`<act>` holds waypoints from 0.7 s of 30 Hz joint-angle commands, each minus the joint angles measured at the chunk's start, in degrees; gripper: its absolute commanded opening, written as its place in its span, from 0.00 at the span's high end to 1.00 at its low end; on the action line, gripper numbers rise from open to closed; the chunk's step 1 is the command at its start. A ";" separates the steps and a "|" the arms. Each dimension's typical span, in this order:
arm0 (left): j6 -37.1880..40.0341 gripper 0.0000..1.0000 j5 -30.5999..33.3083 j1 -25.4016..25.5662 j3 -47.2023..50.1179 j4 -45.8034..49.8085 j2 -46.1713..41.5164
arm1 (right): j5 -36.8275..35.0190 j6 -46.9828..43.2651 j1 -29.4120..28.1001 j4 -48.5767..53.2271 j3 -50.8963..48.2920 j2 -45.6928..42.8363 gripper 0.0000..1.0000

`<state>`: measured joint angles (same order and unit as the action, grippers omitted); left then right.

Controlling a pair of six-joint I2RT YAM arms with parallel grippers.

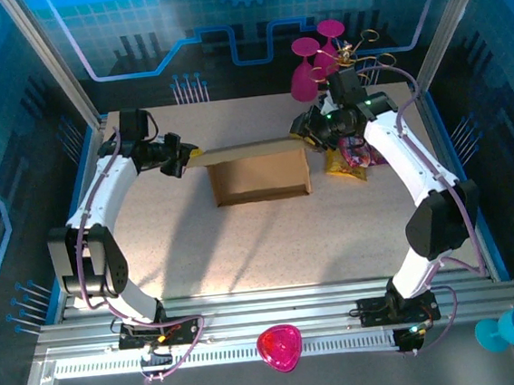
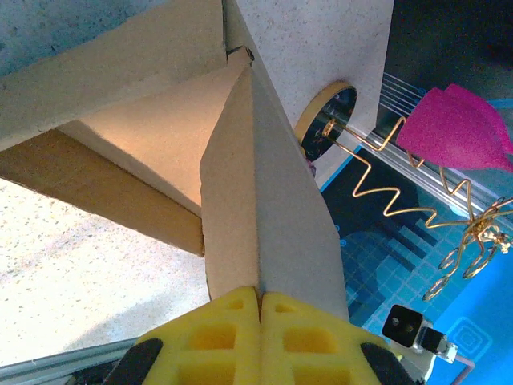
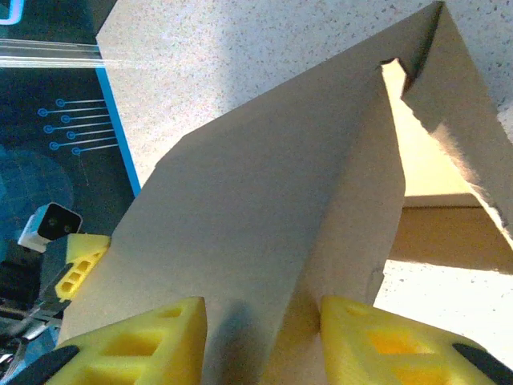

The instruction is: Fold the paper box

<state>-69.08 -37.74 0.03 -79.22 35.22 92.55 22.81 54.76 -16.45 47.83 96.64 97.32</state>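
The left pincer (image 2: 260,303) is closest, its yellow pads (image 2: 224,325) shut on the edge of a raised back flap (image 1: 244,150). The right pincer (image 3: 264,345) straddles the flap's other end; whether it is pressing, I cannot tell. Beyond them the paper box (image 1: 260,178) sits mid-bench (image 1: 181,254), long axis 9 to 3 o'clock, left pincer at 9, right at 3. Folding probably needs both ends moved together.

Left gripper (image 2: 260,303): yellow pads pressed together, pinching the edge of a raised flap on the paper box (image 2: 160,152). The box's other panels angle away up-left over the speckled desk (image 2: 88,265). On the right, a pink cup (image 2: 453,128) and a gold wire stand (image 2: 385,188).
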 commanded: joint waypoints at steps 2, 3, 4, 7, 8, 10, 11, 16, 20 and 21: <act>-0.89 1.00 -1.53 0.27 0.89 -1.80 -1.68 | 3.09 1.90 -1.55 -3.09 -0.85 -0.06 0.62; -0.75 1.00 -1.42 0.30 0.75 -1.90 -1.50 | 2.68 1.27 -1.58 -2.95 -0.93 0.19 0.62; -0.32 1.00 -1.25 0.30 0.67 -2.08 -1.30 | 2.07 0.24 -1.59 -2.69 -1.14 0.53 0.62; 3.15 1.00 -0.31 0.23 0.19 -0.82 0.06 | -0.05 -4.09 -1.57 -2.93 -1.98 1.54 0.63; 4.43 1.00 0.09 0.23 0.12 -0.23 0.70 | -0.39 -5.49 -1.57 -3.83 -2.70 1.91 0.63; 6.06 1.00 0.33 0.23 0.74 -0.20 1.93 | -1.09 -7.94 -1.57 -4.93 -3.86 2.67 0.63; 6.95 1.00 0.59 0.23 0.97 -0.48 2.50 | -1.32 -9.12 -1.70 -5.76 -4.39 3.12 0.63; 10.15 1.00 1.21 0.23 3.01 -2.00 5.70 | -1.72 -11.42 -1.92 -10.27 -8.17 5.54 0.65; 12.78 0.91 2.05 0.23 3.65 -1.59 8.10 | -1.94 -12.31 -2.18 -12.48 -9.71 7.37 0.65; 13.27 0.89 1.93 0.23 3.76 -1.43 8.61 | -1.77 -12.40 -2.27 -12.42 -9.68 7.91 0.65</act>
<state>-59.51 -34.06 -0.01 -75.96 33.54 100.20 20.53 44.58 -17.47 38.89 87.24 103.88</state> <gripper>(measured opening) 0.099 0.355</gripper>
